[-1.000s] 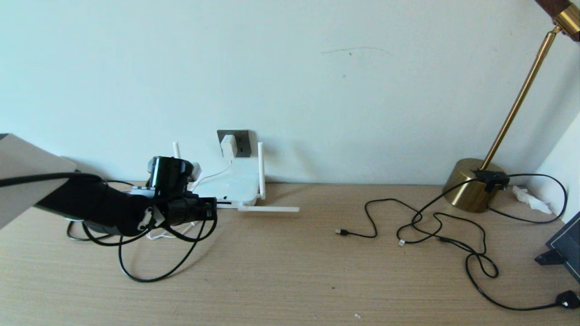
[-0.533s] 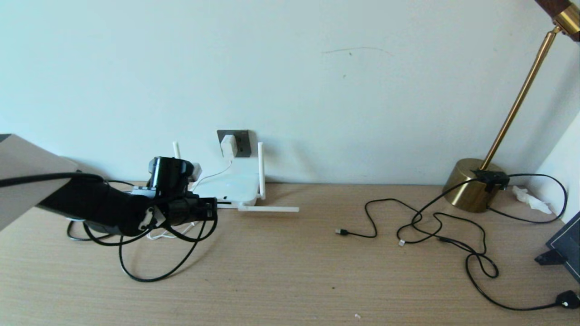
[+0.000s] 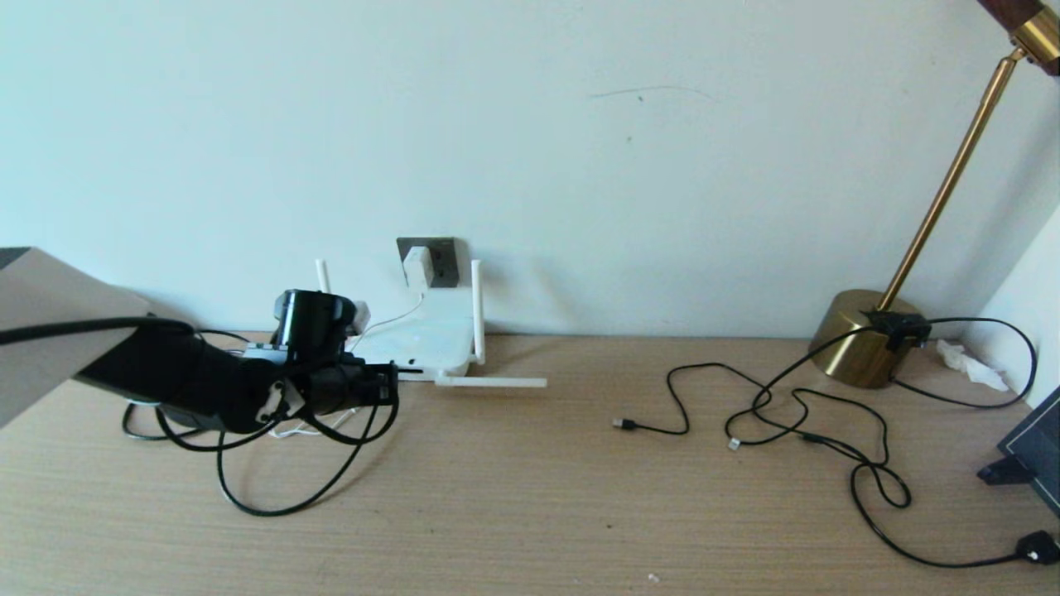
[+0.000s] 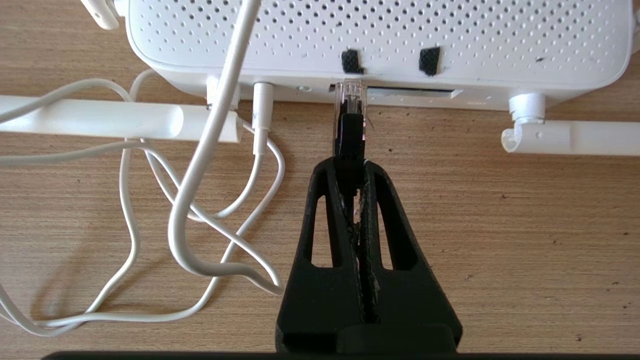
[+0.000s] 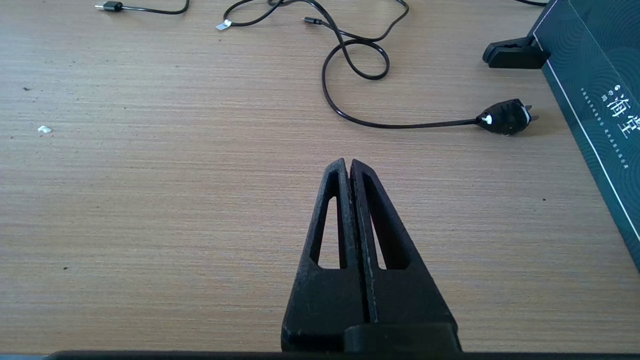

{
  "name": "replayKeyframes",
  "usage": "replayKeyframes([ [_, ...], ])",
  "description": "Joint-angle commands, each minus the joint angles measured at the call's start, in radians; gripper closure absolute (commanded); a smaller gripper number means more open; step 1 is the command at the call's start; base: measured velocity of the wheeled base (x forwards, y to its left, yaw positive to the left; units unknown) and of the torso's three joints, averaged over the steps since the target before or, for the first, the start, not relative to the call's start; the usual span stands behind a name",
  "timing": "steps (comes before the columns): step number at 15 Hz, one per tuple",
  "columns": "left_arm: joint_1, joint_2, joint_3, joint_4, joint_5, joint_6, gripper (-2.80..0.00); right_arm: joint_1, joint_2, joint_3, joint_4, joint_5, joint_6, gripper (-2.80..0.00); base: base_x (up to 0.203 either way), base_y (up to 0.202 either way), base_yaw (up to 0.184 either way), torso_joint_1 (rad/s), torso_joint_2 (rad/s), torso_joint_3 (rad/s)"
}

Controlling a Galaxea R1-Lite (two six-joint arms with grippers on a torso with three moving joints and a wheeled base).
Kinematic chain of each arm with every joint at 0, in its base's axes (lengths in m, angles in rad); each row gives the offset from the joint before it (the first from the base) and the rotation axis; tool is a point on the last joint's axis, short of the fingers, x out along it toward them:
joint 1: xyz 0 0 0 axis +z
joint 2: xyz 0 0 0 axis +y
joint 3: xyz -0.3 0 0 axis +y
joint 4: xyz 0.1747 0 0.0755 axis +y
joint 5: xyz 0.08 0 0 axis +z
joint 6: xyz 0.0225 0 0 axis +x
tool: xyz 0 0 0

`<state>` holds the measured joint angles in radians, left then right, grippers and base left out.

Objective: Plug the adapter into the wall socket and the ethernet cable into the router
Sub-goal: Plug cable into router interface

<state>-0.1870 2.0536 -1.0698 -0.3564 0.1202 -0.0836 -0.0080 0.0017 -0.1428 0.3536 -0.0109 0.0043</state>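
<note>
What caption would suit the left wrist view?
Left gripper holds the ethernet cable, its clear connector at the router port.

Wood-grain table (image 3: 530,497) runs along wall. Far left: white router (image 3: 422,341) flat on top, one antenna (image 3: 490,382) lying down on its right; white cords (image 4: 150,210) tangled on the wood in front, black cable loop (image 3: 281,488) nearer. Far right: brass lamp base (image 3: 861,338); thin black cords (image 3: 795,414) sprawl mid-right w/ black plug (image 3: 1037,546) near right edge, dark box (image 5: 590,100) beside it.
</note>
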Motion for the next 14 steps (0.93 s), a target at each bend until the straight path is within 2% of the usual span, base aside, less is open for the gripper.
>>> replayKeyframes([
  [1,0.0,0.005,0.003,-0.003,0.001,-0.002,0.0,0.0,0.001,0.0,0.002,0.0,0.0,0.0,0.0,0.0,0.0,0.0,0.0,0.0],
  [14,-0.002,0.003,0.002,-0.006,0.003,-0.002,0.0,0.0,0.001,0.0,0.002,0.0,0.0,0.0,0.0,0.0,0.0,0.0,0.0,0.0],
])
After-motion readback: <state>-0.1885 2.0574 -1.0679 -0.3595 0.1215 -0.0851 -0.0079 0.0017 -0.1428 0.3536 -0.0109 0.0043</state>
